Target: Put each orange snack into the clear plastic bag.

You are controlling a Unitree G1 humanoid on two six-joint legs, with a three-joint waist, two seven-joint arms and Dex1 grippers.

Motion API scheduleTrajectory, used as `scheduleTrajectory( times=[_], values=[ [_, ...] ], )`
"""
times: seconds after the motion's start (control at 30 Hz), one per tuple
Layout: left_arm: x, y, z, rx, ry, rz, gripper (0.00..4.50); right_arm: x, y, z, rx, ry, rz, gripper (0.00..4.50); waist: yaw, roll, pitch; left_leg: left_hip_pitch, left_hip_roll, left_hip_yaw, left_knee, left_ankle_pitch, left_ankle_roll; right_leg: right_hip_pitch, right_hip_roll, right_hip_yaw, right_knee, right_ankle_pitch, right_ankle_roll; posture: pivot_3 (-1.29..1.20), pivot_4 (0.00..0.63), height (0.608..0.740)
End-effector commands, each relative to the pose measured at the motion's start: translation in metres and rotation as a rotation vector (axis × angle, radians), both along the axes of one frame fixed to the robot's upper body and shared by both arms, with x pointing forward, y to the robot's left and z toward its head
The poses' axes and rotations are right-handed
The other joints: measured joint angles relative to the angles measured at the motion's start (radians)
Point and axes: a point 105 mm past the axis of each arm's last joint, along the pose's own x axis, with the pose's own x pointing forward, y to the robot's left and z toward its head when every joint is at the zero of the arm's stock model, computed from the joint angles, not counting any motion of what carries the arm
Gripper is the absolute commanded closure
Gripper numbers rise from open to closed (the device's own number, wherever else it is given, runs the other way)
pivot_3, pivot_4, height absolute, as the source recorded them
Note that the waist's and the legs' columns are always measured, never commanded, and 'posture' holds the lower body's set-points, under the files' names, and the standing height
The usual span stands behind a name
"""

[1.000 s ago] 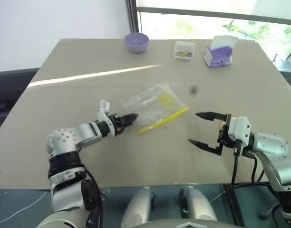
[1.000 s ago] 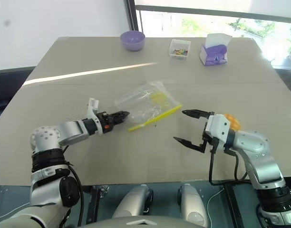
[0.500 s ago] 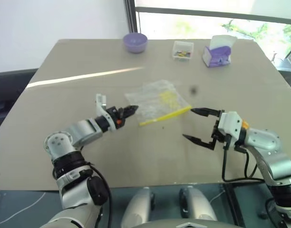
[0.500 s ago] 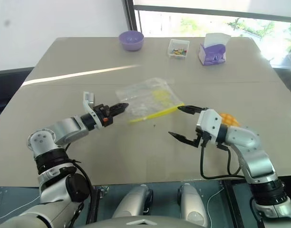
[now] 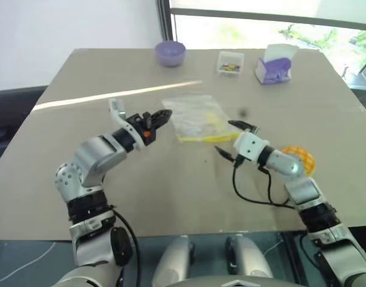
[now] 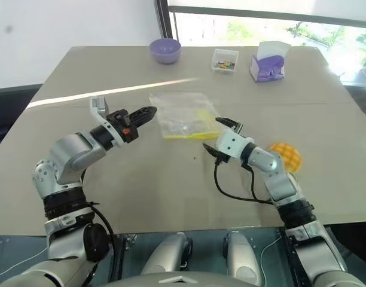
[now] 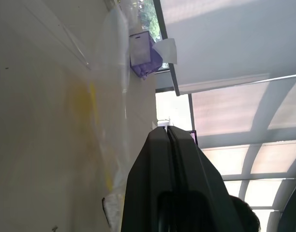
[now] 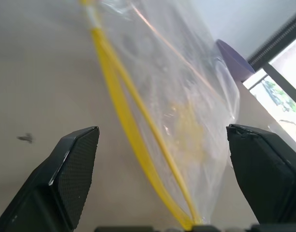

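Observation:
The clear plastic bag [image 5: 196, 115] with its yellow seal strip [image 6: 186, 134] hangs partly raised over the middle of the table. My left gripper [image 5: 163, 114] is shut on the bag's left edge; in the left wrist view the film runs alongside its closed fingers [image 7: 160, 145]. My right gripper [image 5: 234, 139] stands open just right of the bag, pointing at the seal strip [image 8: 131, 125], which lies between its spread fingers without touching them. The orange snack [image 5: 300, 159], a round bun with a grid crust, rests on the table beside my right forearm.
Along the far edge stand a purple bowl [image 5: 170, 52], a small clear tray of coloured candies [image 5: 231, 61] and a purple and white box [image 5: 274, 69]. A window runs behind the table's far edge.
My left gripper has closed on the bag's edge and risen, lifting the bag away from me. My right gripper, still open, has moved forward and left up to the seal strip.

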Motion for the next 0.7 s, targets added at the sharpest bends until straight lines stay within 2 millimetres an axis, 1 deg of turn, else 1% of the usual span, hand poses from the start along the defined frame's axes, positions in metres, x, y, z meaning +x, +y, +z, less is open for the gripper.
scheduleTrajectory(
  times=[0.03, 0.07, 0.13, 0.17, 0.2, 0.23, 0.27, 0.37, 0.47, 0.57, 0.63, 0.67, 0.7],
  values=[
    [-0.003, -0.004, 0.014, -0.006, -0.052, -0.007, 4.42, 0.011, 0.000, -0.002, -0.052, -0.074, -0.039, 0.00, 0.000, 0.000, 0.000, 0.000, 0.000, 0.000, 0.000, 0.000, 0.000, 0.000, 0.000, 0.000, 0.000, 0.000, 0.000, 0.00, 0.150, 0.740],
    [-0.003, -0.004, 0.014, -0.006, -0.052, -0.007, 4.42, 0.013, -0.001, -0.004, -0.053, -0.073, -0.053, 0.00, 0.000, 0.000, 0.000, 0.000, 0.000, 0.000, 0.000, 0.000, 0.000, 0.000, 0.000, 0.000, 0.000, 0.000, 0.000, 0.00, 0.150, 0.740],
    [-0.003, -0.005, 0.014, -0.007, -0.052, -0.008, 4.50, 0.017, -0.004, -0.007, -0.070, -0.086, -0.073, 0.51, 0.000, 0.000, 0.000, 0.000, -0.001, 0.000, 0.000, 0.000, 0.000, 0.000, 0.000, 0.000, 0.000, 0.000, 0.000, 0.00, 0.150, 0.740],
    [-0.002, -0.005, 0.013, -0.007, -0.051, -0.008, 4.50, 0.018, -0.004, -0.010, -0.094, -0.097, -0.073, 0.88, -0.002, 0.000, 0.000, 0.000, -0.001, 0.000, 0.000, 0.000, 0.000, 0.000, 0.000, 0.000, -0.001, 0.000, 0.000, 0.00, 0.150, 0.740],
    [-0.002, -0.005, 0.013, -0.007, -0.048, -0.007, 4.50, 0.017, -0.004, -0.012, -0.114, -0.106, -0.068, 1.43, -0.002, 0.000, 0.000, 0.000, -0.001, 0.000, 0.000, 0.000, 0.000, 0.000, 0.001, 0.000, -0.001, 0.000, 0.000, 0.00, 0.150, 0.740],
    [-0.002, -0.004, 0.012, -0.006, -0.045, -0.006, 4.50, 0.017, -0.005, -0.013, -0.115, -0.110, -0.067, 1.69, -0.003, 0.000, 0.000, 0.000, -0.001, 0.000, 0.000, 0.000, 0.000, 0.000, 0.001, 0.000, -0.001, 0.000, 0.000, 0.00, 0.150, 0.740],
    [-0.002, -0.002, 0.010, -0.002, -0.043, -0.003, 4.50, 0.016, -0.005, -0.011, -0.107, -0.114, -0.067, 2.26, -0.004, 0.000, 0.000, 0.000, 0.000, 0.000, 0.000, 0.000, 0.000, 0.000, 0.001, 0.000, -0.001, 0.000, 0.000, 0.00, 0.150, 0.740],
    [-0.005, 0.007, 0.004, 0.077, -0.042, 0.008, 4.50, 0.011, -0.006, -0.008, -0.089, -0.110, -0.045, 2.26, -0.013, 0.000, 0.000, 0.000, 0.000, 0.000, 0.000, 0.000, 0.000, 0.000, 0.001, 0.000, -0.001, 0.000, 0.000, 0.00, 0.150, 0.740],
    [-0.009, 0.022, -0.011, 0.161, -0.027, 0.026, 4.50, 0.003, -0.009, -0.006, -0.059, -0.071, -0.013, 2.26, -0.024, 0.000, 0.000, 0.000, 0.000, 0.000, -0.001, 0.000, 0.000, 0.000, 0.002, 0.000, -0.001, 0.000, 0.000, 0.00, 0.150, 0.740],
    [-0.013, 0.032, -0.025, 0.203, 0.001, 0.027, 3.74, 0.000, -0.011, 0.001, -0.024, -0.049, 0.003, 2.31, -0.026, 0.000, 0.000, 0.000, 0.000, 0.000, -0.001, 0.000, 0.000, 0.000, 0.002, 0.001, -0.001, 0.000, 0.000, 0.00, 0.150, 0.740],
    [-0.014, 0.037, -0.038, 0.243, 0.038, 0.038, 2.78, -0.004, -0.012, 0.006, -0.017, -0.049, 0.020, 1.75, -0.026, 0.000, 0.000, 0.000, 0.000, 0.000, -0.001, 0.000, 0.000, 0.000, 0.002, 0.000, -0.001, 0.000, 0.000, 0.00, 0.150, 0.740],
    [-0.014, 0.039, -0.042, 0.252, 0.053, 0.041, 2.46, -0.006, -0.013, 0.009, -0.016, -0.051, 0.025, 1.49, -0.024, 0.000, 0.000, 0.000, 0.000, 0.000, -0.001, 0.000, 0.000, 0.000, 0.002, 0.000, -0.001, 0.000, 0.000, 0.00, 0.150, 0.740],
    [-0.013, 0.040, -0.047, 0.259, 0.068, 0.042, 1.86, -0.008, -0.014, 0.012, -0.009, -0.049, 0.030, 0.95, -0.023, 0.000, 0.000, 0.000, 0.000, 0.000, -0.001, 0.000, 0.000, 0.000, 0.002, 0.000, -0.001, 0.000, 0.000, 0.00, 0.150, 0.740]
  ],
)
